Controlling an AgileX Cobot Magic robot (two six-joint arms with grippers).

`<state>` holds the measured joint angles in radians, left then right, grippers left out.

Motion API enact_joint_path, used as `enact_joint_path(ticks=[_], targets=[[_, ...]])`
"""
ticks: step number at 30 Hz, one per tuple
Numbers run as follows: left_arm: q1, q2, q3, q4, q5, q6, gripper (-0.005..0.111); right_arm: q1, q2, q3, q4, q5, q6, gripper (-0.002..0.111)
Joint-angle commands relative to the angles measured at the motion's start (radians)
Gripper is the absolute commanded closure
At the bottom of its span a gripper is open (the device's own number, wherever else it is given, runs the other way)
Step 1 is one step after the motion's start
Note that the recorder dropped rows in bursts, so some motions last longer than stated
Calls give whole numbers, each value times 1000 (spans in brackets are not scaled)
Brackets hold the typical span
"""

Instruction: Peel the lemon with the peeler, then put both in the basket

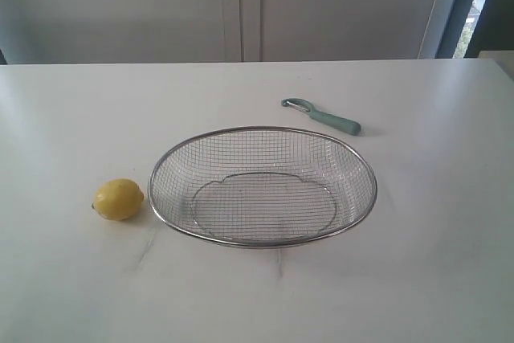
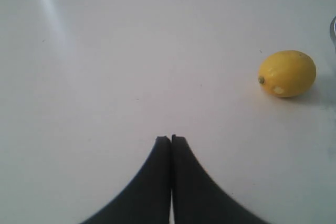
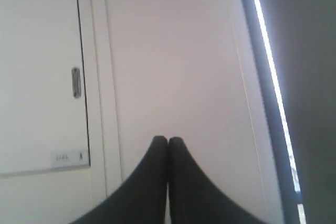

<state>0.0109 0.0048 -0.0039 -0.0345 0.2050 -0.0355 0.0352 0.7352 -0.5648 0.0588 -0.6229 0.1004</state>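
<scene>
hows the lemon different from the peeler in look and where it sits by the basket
The lemon is a rounded, bright yellow oval; the peeler is slim, with a pale teal handle and a curved metal head. In the exterior view the lemon lies close by the left end of the basket; the peeler lies beyond its far rim, toward the right. Both rest on the white table, outside the basket.

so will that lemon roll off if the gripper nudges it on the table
Probably: the lemon is a rounded oval lying on its side on the smooth table, so a nudge would likely roll it. Its skin looks glossy, so jaws may slip off the curve. It seems firm, not fragile.
</scene>
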Motion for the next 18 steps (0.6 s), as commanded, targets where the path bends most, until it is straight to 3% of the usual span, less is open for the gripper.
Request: enact_joint_path(ticks=[1,6,18], targets=[[1,-5,4,0,-1,-9,107,3,64,-98,-102,291,-54,108],[1,-5,4,0,-1,-9,107,3,155,-200,-153,598,-54,108],[1,-5,4,0,-1,-9,107,3,382,-418,-155,1085,-107,108]])
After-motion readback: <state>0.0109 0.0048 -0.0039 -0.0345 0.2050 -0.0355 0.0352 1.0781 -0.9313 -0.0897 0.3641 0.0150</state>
